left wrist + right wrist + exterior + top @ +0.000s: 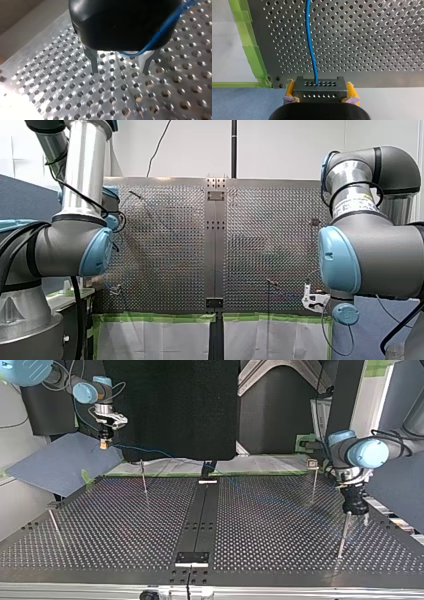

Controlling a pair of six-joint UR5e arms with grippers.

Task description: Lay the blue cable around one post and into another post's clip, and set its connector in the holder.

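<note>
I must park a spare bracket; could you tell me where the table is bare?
In the top view, bare board flanks the centre strip, between the near-left post and near-right post. Crowded: the right edge, where my left gripper hangs by the near-right post, and the far edge, along the cable.

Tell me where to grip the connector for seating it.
Likely grip the connector by its two flat end faces, coming from the rear, as my right hand does: it is a squat block, and the blue cable leaves its front.
</note>
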